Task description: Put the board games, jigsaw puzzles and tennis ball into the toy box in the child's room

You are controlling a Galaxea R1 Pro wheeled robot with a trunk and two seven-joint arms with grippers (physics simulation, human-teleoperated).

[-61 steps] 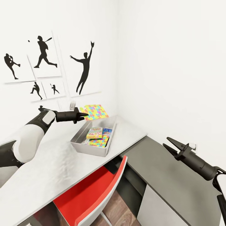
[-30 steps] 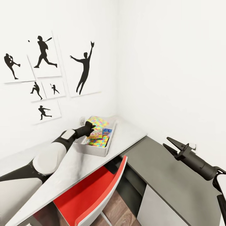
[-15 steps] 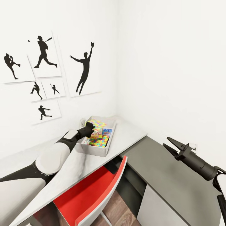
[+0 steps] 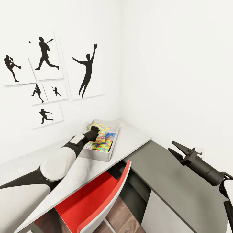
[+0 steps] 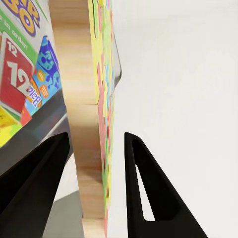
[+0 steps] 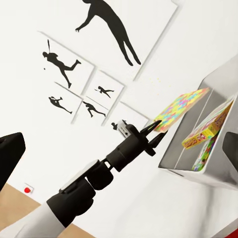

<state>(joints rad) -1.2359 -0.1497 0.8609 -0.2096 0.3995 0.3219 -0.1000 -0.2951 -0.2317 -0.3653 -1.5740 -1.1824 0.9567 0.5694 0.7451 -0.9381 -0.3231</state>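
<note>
Our left hand (image 4: pixel 94 130) reaches over the near-left rim of the toy box (image 4: pixel 97 154), which sits at the desk's (image 4: pixel 129 137) far corner, close to both walls; our right hand (image 4: pixel 176 149) hangs wide open over the low dark cabinet (image 4: pixel 174 181), well apart from the box. A red chair (image 4: pixel 94 200) is tucked under the desk edge below the box. From the left wrist, our fingers (image 5: pixel 148 188) straddle the wooden edge of a jigsaw puzzle (image 5: pixel 91 99), though we cannot tell whether they touch it; a board game (image 5: pixel 22 74) lies beyond. From the right wrist, we see the left arm stretched out level, the puzzle tilted over the box rim, and a wall hung with baseball silhouettes behind.
</note>
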